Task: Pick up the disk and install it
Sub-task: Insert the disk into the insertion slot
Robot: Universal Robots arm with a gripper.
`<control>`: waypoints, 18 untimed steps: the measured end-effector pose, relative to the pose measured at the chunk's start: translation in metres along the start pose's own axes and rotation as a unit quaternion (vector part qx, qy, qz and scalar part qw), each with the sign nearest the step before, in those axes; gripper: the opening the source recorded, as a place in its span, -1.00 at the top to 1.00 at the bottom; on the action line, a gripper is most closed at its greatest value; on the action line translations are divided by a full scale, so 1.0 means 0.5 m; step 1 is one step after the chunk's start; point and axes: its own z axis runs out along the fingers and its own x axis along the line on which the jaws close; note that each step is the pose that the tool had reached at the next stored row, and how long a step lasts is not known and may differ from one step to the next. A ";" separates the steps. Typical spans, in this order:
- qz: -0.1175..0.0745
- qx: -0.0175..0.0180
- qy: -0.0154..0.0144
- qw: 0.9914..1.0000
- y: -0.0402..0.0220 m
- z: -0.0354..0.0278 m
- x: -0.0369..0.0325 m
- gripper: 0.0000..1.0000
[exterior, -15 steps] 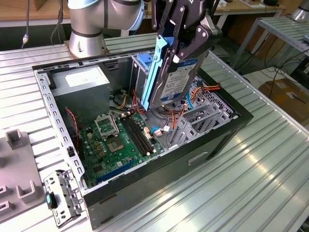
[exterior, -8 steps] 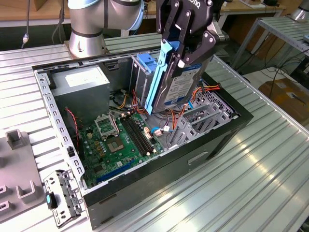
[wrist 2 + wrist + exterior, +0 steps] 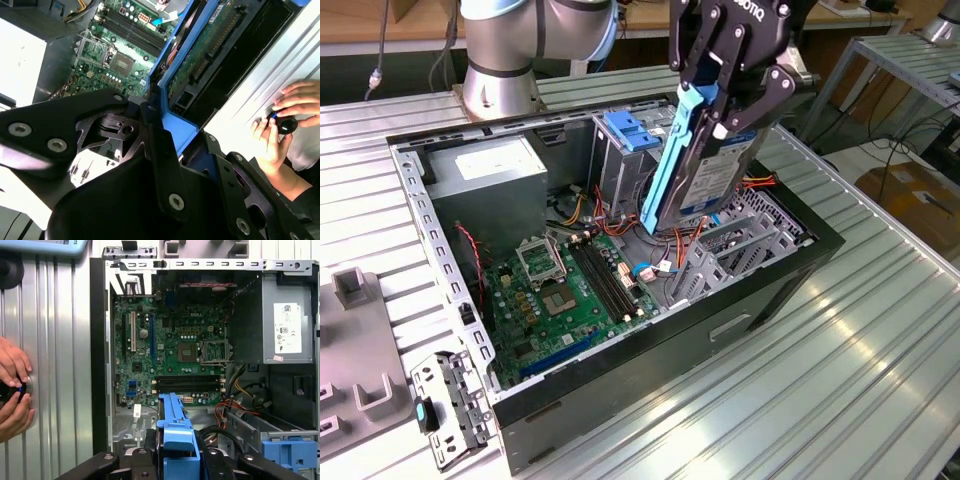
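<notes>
The disk (image 3: pixel 712 172) is a silver drive with a white and blue label, edged by a blue plastic bracket (image 3: pixel 668 165). It hangs tilted on edge above the open computer case (image 3: pixel 750 315), over the drive bay at the exterior view's right. My gripper (image 3: pixel 725 105) is shut on its upper end. In the second wrist view the disk (image 3: pixel 200 55) shows its green circuit side, running away from my gripper (image 3: pixel 165 145). In the first wrist view its blue bracket (image 3: pixel 175 425) sticks out from my gripper (image 3: pixel 175 462) toward the motherboard (image 3: pixel 170 350).
The case holds a green motherboard (image 3: pixel 570 290), a grey power supply box (image 3: pixel 490 165), a drive cage with a blue latch (image 3: pixel 630 130) and red cables (image 3: pixel 680 245). A person's hands (image 3: pixel 12 385) rest on the ribbed table beside the case. A grey bracket plate (image 3: pixel 450 410) lies near the front corner.
</notes>
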 end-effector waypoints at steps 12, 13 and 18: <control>0.000 0.000 0.000 1.000 -0.028 0.003 0.002 0.25; 0.000 0.000 0.000 1.000 -0.028 0.003 0.002 0.25; 0.000 0.000 0.000 1.000 -0.028 0.003 0.002 0.25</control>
